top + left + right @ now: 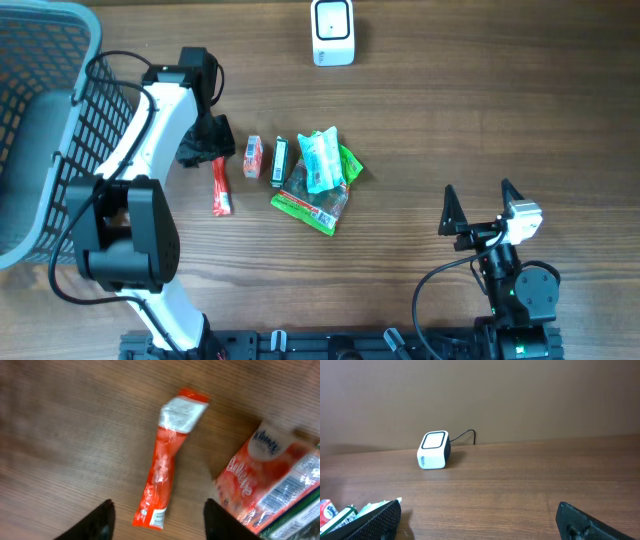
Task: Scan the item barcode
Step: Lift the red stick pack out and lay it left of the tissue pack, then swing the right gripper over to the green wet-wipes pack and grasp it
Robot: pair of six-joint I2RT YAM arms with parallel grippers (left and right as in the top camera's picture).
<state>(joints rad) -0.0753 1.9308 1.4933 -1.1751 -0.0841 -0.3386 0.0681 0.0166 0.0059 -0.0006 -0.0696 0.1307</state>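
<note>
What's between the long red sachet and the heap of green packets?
Overhead view: an orange tissue pack by the red sachet, then a slim dark packet beside the green packets.

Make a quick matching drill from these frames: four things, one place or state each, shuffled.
Things:
1. scanner
2. red sachet
3. basket
4. right gripper

Places or states:
A. fingers open, holding nothing
B. far left, blue mesh
C. lying flat next to the orange pack
D. white, far side, near the centre

Pairs: 1-D, 2-C, 3-B, 4-A
</note>
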